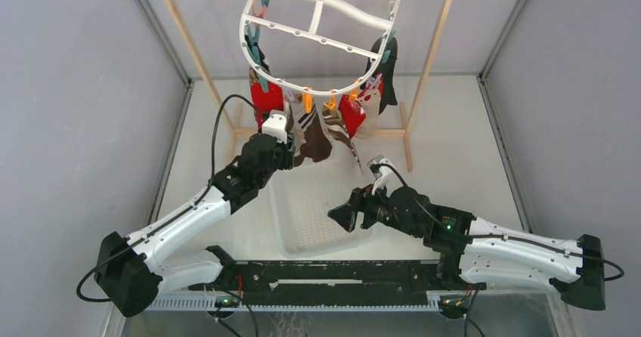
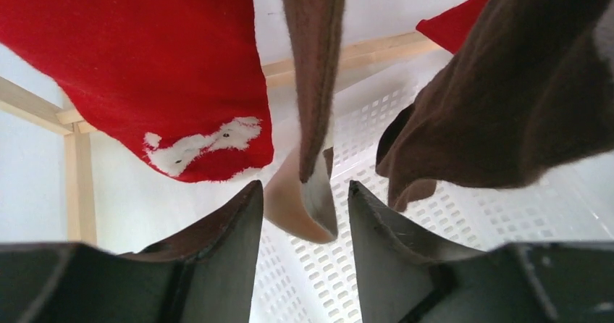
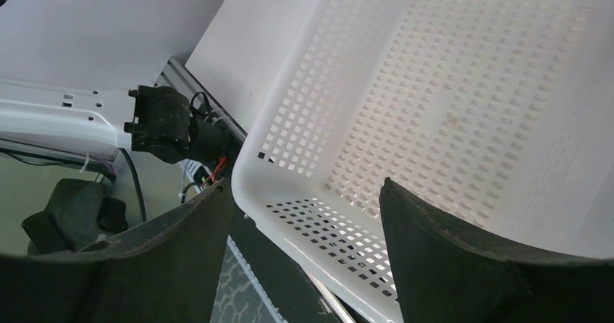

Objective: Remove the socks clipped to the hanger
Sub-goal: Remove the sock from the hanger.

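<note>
The white oval hanger [image 1: 317,27] hangs from the metal rod at the back, with socks clipped along its near rim: a red sock [image 1: 264,97], a second red sock [image 1: 352,115], a brown striped sock [image 1: 314,142] and a black sock [image 1: 386,72]. My left gripper [image 1: 294,151] is open just below them. In the left wrist view its fingertips [image 2: 250,196] flank the beige toe [image 2: 295,208] of a hanging brown sock [image 2: 313,69], without closing on it. The red sock [image 2: 145,55] with white marks hangs left, another brown sock [image 2: 507,98] right. My right gripper [image 1: 337,216] is open and empty over the basket.
A white perforated basket [image 1: 302,224] lies on the table under the socks; its corner [image 3: 289,178] sits between my right fingers. The wooden rack's legs [image 1: 423,72] stand either side of the hanger. The left arm's base [image 3: 166,124] shows in the right wrist view.
</note>
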Controlling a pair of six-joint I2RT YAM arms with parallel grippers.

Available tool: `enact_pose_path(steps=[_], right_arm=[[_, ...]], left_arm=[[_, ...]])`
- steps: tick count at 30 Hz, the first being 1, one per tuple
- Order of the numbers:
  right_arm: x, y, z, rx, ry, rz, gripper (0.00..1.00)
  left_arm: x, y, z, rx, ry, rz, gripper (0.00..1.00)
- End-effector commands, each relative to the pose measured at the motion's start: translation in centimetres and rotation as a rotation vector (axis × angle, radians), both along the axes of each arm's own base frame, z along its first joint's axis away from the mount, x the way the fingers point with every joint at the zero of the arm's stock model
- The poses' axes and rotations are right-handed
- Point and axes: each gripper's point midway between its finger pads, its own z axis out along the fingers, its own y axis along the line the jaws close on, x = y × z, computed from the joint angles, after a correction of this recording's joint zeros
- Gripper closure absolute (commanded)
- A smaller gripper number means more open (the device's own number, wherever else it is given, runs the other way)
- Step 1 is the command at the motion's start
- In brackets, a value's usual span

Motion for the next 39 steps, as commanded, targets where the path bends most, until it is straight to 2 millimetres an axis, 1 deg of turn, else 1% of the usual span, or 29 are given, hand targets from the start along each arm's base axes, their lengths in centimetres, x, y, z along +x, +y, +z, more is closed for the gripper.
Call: enact_pose_path(steps=[1,3,4,6,7,9,13,14,17,20,21,22,23,24,26,28,29,30,33,35,39], right_arm=[[0.0,0.5,1.7,0.071,-0.017,-0.008,0.20],[0.0,0.6,1.6,0.072,-0.015,-0.006,0.21],[0.0,0.6,1.5,0.072,-0.014,-0.007,0.22],[-0.1,0.7,1.4,0.070,-0.015,-0.004,0.25],[-0.1,0.8,1.4,0.070,-0.014,-0.003,0.26],[-0.1,1.0,1.3,0.069,-0.018,0.002,0.29],[0.0,1.6,1.2,0.066,-0.028,0.012,0.34],[0.0,1.8,1.1,0.063,-0.029,0.015,0.37],[0.1,2.4,0.9,0.063,-0.033,0.024,0.50],[0.3,3.1,0.9,0.054,-0.038,0.030,0.56],[0.4,3.3,0.8,0.047,-0.040,0.032,0.60],[0.5,3.5,0.9,0.042,-0.044,0.031,0.63],[0.7,3.8,1.3,0.053,-0.055,0.031,0.64],[0.9,4.1,1.6,0.060,-0.064,0.030,0.66],[1.2,4.7,2.0,0.056,-0.080,0.030,0.74],[1.7,5.4,2.4,0.049,-0.097,0.030,0.76],[1.9,6.0,2.2,0.036,-0.102,0.035,0.76],[2.1,6.5,2.3,0.030,-0.109,0.041,0.71],[3.0,7.8,2.4,0.028,-0.128,0.045,0.54],[4.0,8.4,2.3,0.035,-0.131,0.043,0.38],[6.3,9.5,1.5,0.009,-0.129,0.029,0.21]], left_arm=[[1.7,-1.4,5.0,-0.081,-0.102,-0.021,0.53],[1.8,-1.8,5.3,-0.088,-0.099,-0.035,0.61],[1.8,-2.0,5.4,-0.089,-0.096,-0.041,0.67],[1.8,-2.3,5.6,-0.092,-0.089,-0.053,0.77],[1.6,-2.3,5.6,-0.091,-0.078,-0.057,0.81],[1.3,-2.3,6.0,-0.096,-0.064,-0.062,0.84],[0.5,-2.0,6.9,-0.100,-0.038,-0.070,0.85],[0.2,-1.9,7.1,-0.101,-0.031,-0.073,0.85],[-0.6,-1.7,7.7,-0.102,-0.007,-0.083,0.85],[-1.3,-1.6,8.1,-0.107,0.017,-0.096,0.85],[-1.5,-1.6,8.1,-0.109,0.023,-0.100,0.85],[-1.6,-1.6,8.2,-0.114,0.025,-0.100,0.85],[-1.8,-1.6,8.1,-0.117,0.029,-0.106,0.86],[-1.9,-1.6,8.0,-0.117,0.033,-0.106,0.89],[-2.1,-1.5,7.8,-0.116,0.046,-0.105,0.91],[-2.3,-1.6,7.8,-0.122,0.060,-0.114,0.91],[-2.5,-1.7,7.9,-0.127,0.063,-0.120,0.91],[-2.7,-1.8,8.0,-0.132,0.068,-0.128,0.91],[-3.2,-1.9,8.5,-0.145,0.074,-0.143,0.91],[-3.5,-1.9,8.9,-0.153,0.076,-0.156,0.91],[-4.2,-1.9,9.9,-0.170,0.074,-0.173,0.91]])
